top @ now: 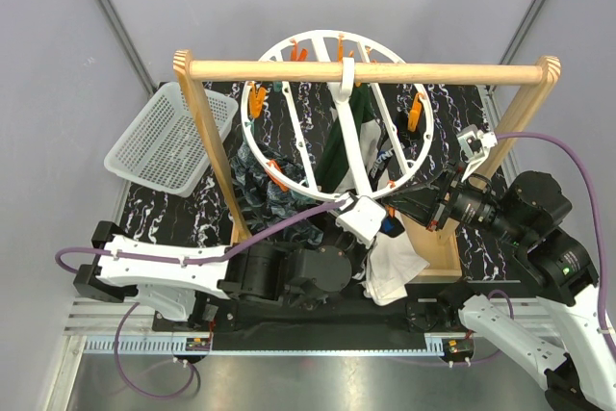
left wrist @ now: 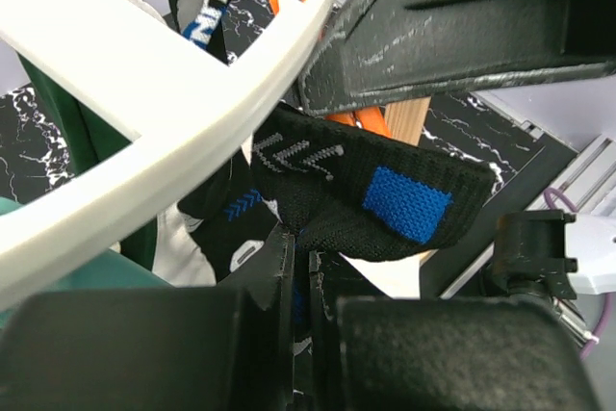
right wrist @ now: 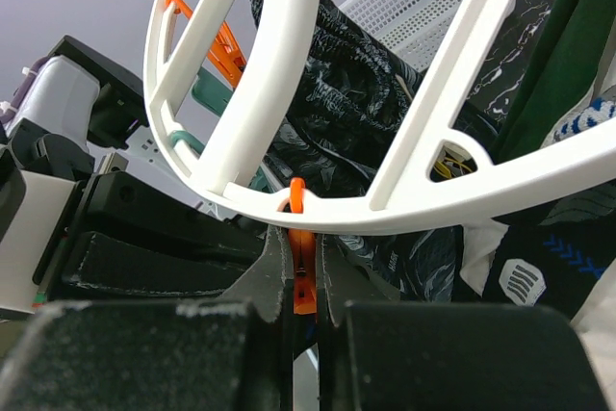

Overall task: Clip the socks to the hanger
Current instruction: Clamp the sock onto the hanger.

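Hanging by its white hook from the wooden rail (top: 366, 71), the hanger (top: 356, 156) sits at the middle of the scene, tilted so that its near rim dips toward the two arms. Several orange pegs dangle around the ring.

The left gripper (left wrist: 300, 262) reaches in from the left under the near rim. Its fingers are pressed almost together on the lower edge of a black sock (left wrist: 385, 204) with a blue patch and grey chevrons. The sock lies just below the white rim, stretching toward the right.

The right gripper (right wrist: 302, 257) comes in from the right to the same stretch of rim. Its jaws are clamped on an orange peg (right wrist: 302, 281) that hangs straight down from the ring. In the left wrist view this peg shows just above the top edge of the black sock. Whether it bites the fabric cannot be told.

Farther in, a dark green garment lies below the centre spoke. A mottled teal-grey garment lies below the near left of the ring.

A white cloth (top: 390, 271) lies over the frame's wooden base near the arm bases, right of centre. A white mesh basket (top: 164, 137) rests at the far left, outside the frame's left post.
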`<state>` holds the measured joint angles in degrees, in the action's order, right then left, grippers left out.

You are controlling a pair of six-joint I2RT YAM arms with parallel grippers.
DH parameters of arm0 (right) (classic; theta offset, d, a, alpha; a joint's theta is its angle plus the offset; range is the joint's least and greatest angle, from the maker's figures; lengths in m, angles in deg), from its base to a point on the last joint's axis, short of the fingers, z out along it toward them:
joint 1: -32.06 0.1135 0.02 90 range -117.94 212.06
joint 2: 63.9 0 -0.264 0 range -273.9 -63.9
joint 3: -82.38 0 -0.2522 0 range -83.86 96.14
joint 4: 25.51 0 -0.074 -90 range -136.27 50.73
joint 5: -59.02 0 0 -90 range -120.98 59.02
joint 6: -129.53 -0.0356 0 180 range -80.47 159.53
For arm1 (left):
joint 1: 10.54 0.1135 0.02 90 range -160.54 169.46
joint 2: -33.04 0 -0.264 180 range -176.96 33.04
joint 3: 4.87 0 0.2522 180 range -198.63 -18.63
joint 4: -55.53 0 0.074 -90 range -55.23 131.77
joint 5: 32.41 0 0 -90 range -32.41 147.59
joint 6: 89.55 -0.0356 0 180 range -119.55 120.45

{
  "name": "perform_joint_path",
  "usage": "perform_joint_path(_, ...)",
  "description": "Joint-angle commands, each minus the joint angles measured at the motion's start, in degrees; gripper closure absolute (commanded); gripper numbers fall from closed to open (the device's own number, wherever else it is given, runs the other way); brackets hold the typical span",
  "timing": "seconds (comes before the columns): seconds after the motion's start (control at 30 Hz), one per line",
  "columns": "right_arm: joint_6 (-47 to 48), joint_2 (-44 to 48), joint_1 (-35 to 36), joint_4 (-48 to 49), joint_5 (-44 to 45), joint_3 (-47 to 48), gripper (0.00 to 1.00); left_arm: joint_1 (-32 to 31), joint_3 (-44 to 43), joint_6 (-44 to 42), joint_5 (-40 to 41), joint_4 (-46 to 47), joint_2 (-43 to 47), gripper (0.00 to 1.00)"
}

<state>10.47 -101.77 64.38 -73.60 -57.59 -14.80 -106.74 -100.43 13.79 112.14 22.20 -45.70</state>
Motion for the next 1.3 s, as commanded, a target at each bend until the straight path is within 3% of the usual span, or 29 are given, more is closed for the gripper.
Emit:
perform_joint_path(0.0, -1.2, -0.3, 0.1, 0.9, 1.2, 1.1, 1.00, 0.2, 0.1, 0.0, 1.4, 5.3, 1.8, 1.00)
perform_joint_path(0.37, -0.5, -0.2, 0.0, -0.5, 3.1, 4.4, 1.00, 0.2, 8.1, 3.4, 0.6, 7.1, 5.2, 1.00)
perform_joint_path(0.53, -0.3, 0.1, 0.0, -0.5, 3.2, 4.4, 1.00, 0.2, 19.3, -3.5, -3.5, 23.2, 10.9, 1.00)
perform_joint_path(0.67, -0.6, 0.5, 0.0, 0.2, 3.9, 4.3, 1.00, 0.3, 20.8, -7.1, -3.2, 27.3, 11.5, 1.00)
perform_joint_path(0.83, -0.3, -0.7, 0.1, 0.8, 2.7, 4.2, 1.00, 0.3, 15.0, -7.0, -3.9, 23.0, 7.6, 1.00)
perform_joint_path(1.0, 0.2, -0.7, 0.0, 1.2, 2.0, 3.1, 1.00, 0.3, 9.4, -1.5, -0.9, 15.8, 5.0, 1.00)
perform_joint_path(1.27, 0.7, -0.8, 0.0, 1.0, 1.7, 2.9, 1.00, 0.2, 8.2, 4.4, -0.6, 12.0, 7.0, 1.00)
